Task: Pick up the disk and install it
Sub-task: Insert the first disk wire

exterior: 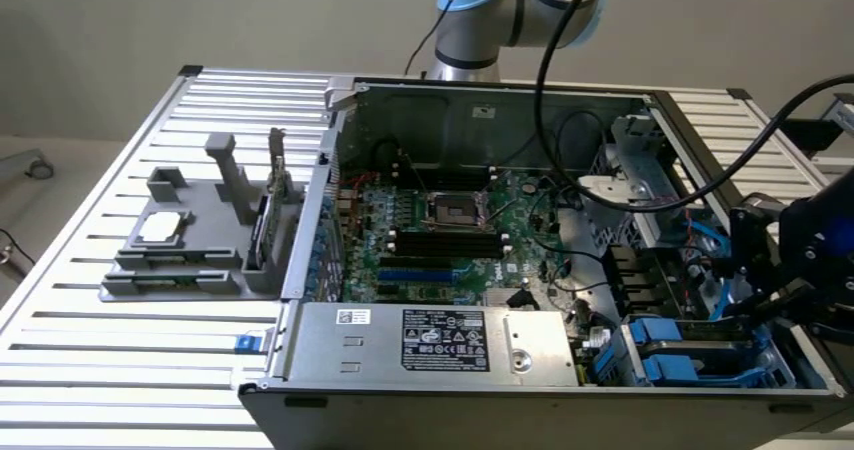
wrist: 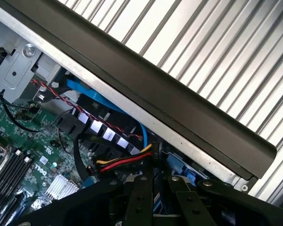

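Note:
The open computer case lies on the slatted table. In the drive bay at the case's corner on the exterior view's right sits the disk, showing its bright blue carrier and a strip of grey metal. My black gripper hangs just above and to the right of that bay. In the wrist view my gripper has its fingers drawn close together with only a narrow slit between them. Something thin is most likely gripped there. A piece of blue plastic shows just beyond them.
The motherboard fills the case floor, with the power supply in front. Bundled cables and a blue cable run close to the fingers, under the case's dark rim. A grey fixture stands on the table on the exterior view's left.

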`<act>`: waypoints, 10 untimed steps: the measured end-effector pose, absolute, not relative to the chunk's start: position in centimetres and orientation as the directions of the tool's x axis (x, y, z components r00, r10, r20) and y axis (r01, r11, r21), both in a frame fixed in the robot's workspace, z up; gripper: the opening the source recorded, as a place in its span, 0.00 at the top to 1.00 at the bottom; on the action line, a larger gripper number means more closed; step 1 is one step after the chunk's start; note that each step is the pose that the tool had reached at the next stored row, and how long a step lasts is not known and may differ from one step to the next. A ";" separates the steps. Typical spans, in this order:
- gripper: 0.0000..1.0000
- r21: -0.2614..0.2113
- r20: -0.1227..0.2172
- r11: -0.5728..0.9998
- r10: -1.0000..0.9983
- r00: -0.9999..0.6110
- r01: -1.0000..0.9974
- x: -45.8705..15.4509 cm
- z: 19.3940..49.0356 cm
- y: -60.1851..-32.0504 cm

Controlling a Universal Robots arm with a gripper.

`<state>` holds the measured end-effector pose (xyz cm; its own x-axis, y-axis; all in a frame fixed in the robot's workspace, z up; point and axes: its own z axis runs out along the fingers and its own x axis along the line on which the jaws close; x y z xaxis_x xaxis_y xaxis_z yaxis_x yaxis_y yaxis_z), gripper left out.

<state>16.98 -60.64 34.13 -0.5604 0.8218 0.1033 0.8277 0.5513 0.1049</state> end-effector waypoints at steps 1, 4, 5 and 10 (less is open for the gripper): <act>0.84 0.104 0.104 0.551 0.822 -0.560 0.828 17.0 34.3 -60.6; 0.84 0.101 0.108 0.551 0.822 -0.560 0.828 17.0 34.6 -60.6; 0.84 0.099 0.110 0.551 0.821 -0.560 0.829 17.0 34.6 -60.6; 0.84 0.072 0.130 0.551 0.821 -0.555 0.831 16.7 34.7 -60.7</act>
<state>16.69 -60.73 34.67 -0.5554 0.8213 0.1302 0.8315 0.5509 0.0718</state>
